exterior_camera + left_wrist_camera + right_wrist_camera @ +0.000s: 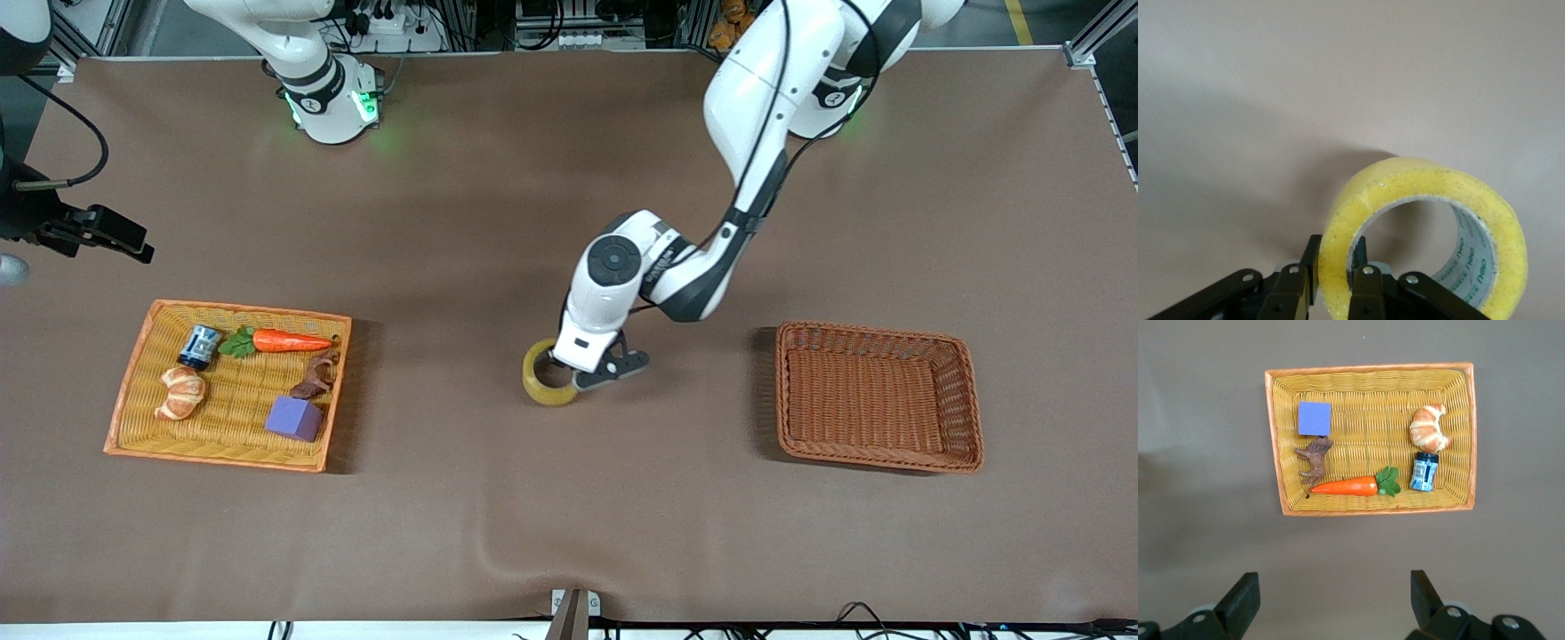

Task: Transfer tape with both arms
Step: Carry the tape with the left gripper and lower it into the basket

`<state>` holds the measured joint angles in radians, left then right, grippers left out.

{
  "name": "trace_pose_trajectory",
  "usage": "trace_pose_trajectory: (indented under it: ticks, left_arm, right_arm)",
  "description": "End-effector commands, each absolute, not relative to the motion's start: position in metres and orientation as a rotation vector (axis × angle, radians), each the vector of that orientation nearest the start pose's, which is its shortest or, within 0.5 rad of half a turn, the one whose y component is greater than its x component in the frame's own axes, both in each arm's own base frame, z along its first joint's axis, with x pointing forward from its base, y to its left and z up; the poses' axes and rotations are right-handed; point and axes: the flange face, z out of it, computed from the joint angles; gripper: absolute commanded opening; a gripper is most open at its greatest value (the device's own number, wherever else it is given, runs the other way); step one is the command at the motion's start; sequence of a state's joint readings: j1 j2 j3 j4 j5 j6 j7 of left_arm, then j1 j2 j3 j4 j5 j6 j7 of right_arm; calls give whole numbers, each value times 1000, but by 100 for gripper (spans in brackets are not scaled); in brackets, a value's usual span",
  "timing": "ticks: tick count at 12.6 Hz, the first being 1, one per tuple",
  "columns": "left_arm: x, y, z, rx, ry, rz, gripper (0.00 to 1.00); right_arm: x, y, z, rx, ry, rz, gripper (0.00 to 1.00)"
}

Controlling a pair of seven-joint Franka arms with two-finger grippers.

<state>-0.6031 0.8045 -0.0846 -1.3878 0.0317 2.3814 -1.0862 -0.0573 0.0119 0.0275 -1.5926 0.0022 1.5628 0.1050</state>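
Note:
The tape (544, 380), a yellowish ring with a grey core, is at the middle of the brown table, between the tray and the basket. My left gripper (580, 373) reaches down to it and is shut on its wall. In the left wrist view the tape (1361, 200) lies flat, with one finger inside the ring and one outside, in my left gripper (1336, 250). I cannot tell whether the tape touches the table. My right gripper (124, 240) waits high up, past the tray at the right arm's end. It is open and empty in its wrist view (1335, 583).
An orange wicker tray (133, 373) at the right arm's end holds a croissant (181, 392), a small blue can (199, 346), a carrot (286, 340), a brown figure (316, 377) and a purple cube (295, 418). A brown wicker basket (880, 396) stands at the left arm's end.

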Motion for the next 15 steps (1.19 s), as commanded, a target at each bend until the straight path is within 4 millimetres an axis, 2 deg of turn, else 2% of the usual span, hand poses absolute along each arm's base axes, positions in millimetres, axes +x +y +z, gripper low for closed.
trace_pose_trajectory:
  ticks: [1,3,4,5,7,9,10,11,12,13,14,15]
  left_arm:
    - [625,-358,363,-3161,-579,-118,0]
    - [643,-251,399,-3131,-329,-18,0]
    - [654,-191,397,-3131,-242,6,0]
    - [663,-145,386,-3135,-119,37,0]
    - [681,-56,347,-3141,-20,105,0]
    - [688,-20,295,-3157,78,161,0]
    - [689,-11,271,-3156,89,179,0]
    - [690,-6,252,-3158,109,186,15]
    - [691,-4,249,-3159,138,183,36]
    - [691,-5,252,-3159,152,176,90]
    - [693,-3,264,-3158,150,147,100]
    - [697,-7,294,-3156,153,82,100]
  right_arm:
    - [544,-19,623,-3133,205,56,100]
    - [538,-18,634,-3137,135,41,100]
    - [536,-17,641,-3137,125,46,100]
    - [535,-17,644,-3140,92,43,100]
    - [535,-19,644,-3151,47,44,100]
    - [531,-23,647,-3151,33,49,100]
    - [529,-23,647,-3150,21,63,100]
    - [527,-23,649,-3151,16,68,100]
    - [528,-23,648,-3151,16,68,100]
    - [529,-24,648,-3153,16,61,100]
    - [527,-22,651,-3154,11,47,100]
    - [525,-18,653,-3154,-1,42,100]
